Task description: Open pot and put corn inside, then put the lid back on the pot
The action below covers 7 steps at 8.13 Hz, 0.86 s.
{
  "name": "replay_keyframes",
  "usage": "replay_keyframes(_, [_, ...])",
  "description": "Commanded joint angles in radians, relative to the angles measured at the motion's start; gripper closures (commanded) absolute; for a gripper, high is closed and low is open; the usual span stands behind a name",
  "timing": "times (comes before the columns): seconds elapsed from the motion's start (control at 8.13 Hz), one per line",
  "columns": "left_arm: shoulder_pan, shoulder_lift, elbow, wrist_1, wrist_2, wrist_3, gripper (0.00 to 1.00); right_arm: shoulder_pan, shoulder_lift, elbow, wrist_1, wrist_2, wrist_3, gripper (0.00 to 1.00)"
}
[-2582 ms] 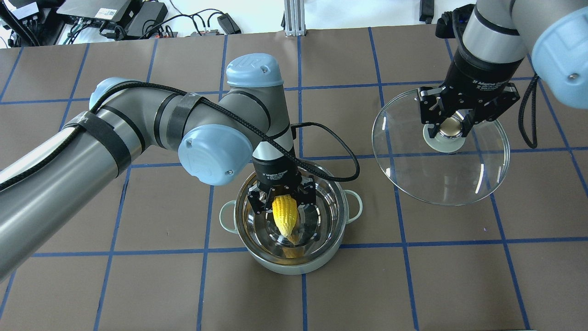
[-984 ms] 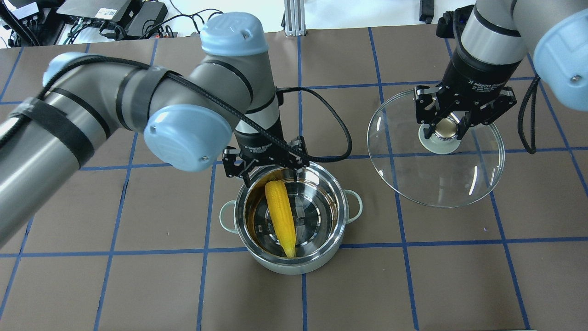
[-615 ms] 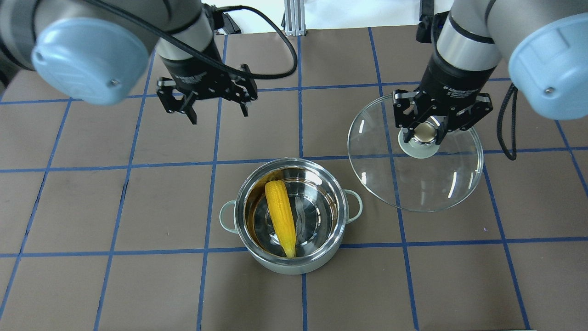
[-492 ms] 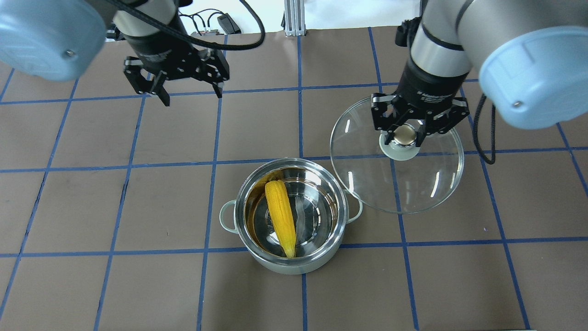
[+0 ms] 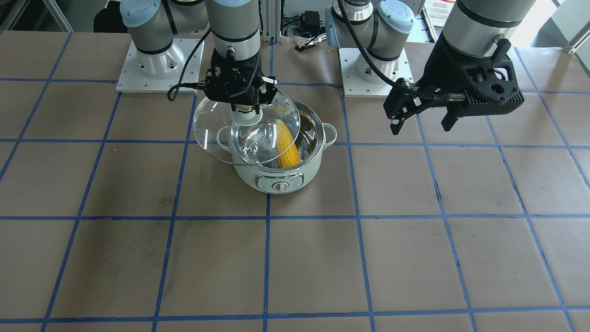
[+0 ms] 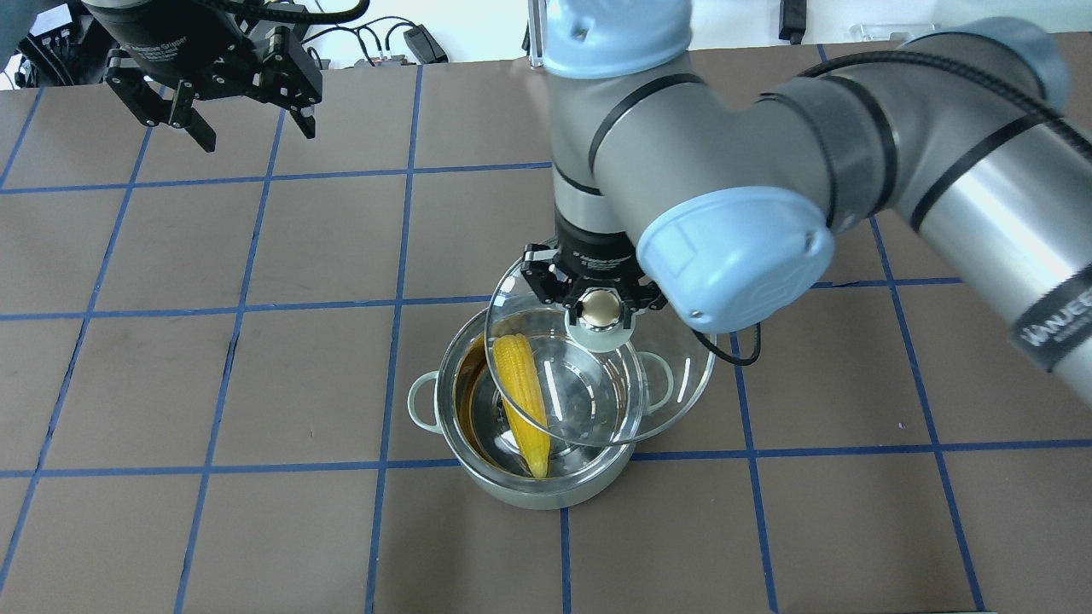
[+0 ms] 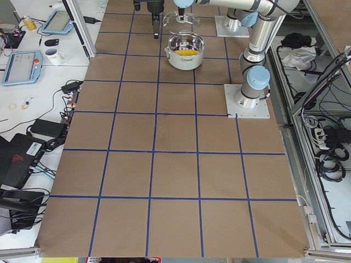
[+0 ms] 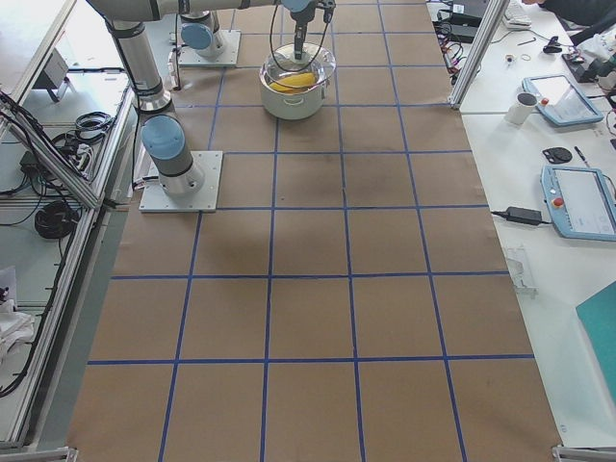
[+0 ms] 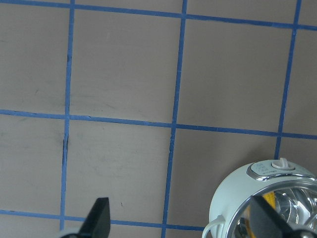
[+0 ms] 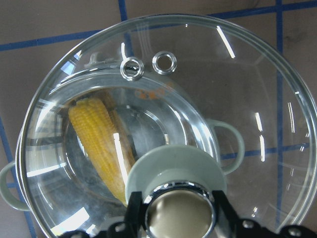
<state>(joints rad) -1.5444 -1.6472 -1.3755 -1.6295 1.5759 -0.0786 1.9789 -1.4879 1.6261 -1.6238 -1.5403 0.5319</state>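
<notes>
The mint-green pot (image 6: 512, 495) stands mid-table with the yellow corn (image 6: 522, 401) lying inside its steel bowl. My right gripper (image 6: 602, 309) is shut on the knob of the glass lid (image 6: 674, 401) and holds it tilted just above the pot, offset toward the pot's right handle. In the right wrist view the corn (image 10: 101, 144) and the pot's handle (image 10: 229, 140) show through the lid (image 10: 247, 89). My left gripper (image 6: 256, 135) is open and empty, high over the table's far left. The front view shows the pot (image 5: 281, 180), lid (image 5: 216, 124) and left gripper (image 5: 421, 129).
The table is brown paper with a blue tape grid (image 6: 392, 307). Cables and electronics (image 6: 213, 34) lie beyond the far edge. The left wrist view shows the pot's dial side (image 9: 233, 198) at its lower right.
My left gripper let go of the corn in the pot and withdrew up to the far left. My right gripper carried the lid leftward from the right side to above the pot.
</notes>
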Motion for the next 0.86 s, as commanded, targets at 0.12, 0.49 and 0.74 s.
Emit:
replay_keyframes(0.12, [0.004, 0.001, -0.002, 0.007, 0.003, 0.005, 0.00, 0.081, 0.054, 0.012, -0.047, 0.012, 0.062, 0.86])
replay_keyframes(0.49, [0.004, 0.001, 0.000, 0.008, 0.001, 0.003, 0.00, 0.101, 0.086, 0.020, -0.054, 0.040, 0.112, 0.91])
replay_keyframes(0.74, [0.004, 0.004, 0.000, 0.007, -0.002, 0.003, 0.00, 0.130, 0.112, 0.037, -0.088, 0.039, 0.122, 0.92])
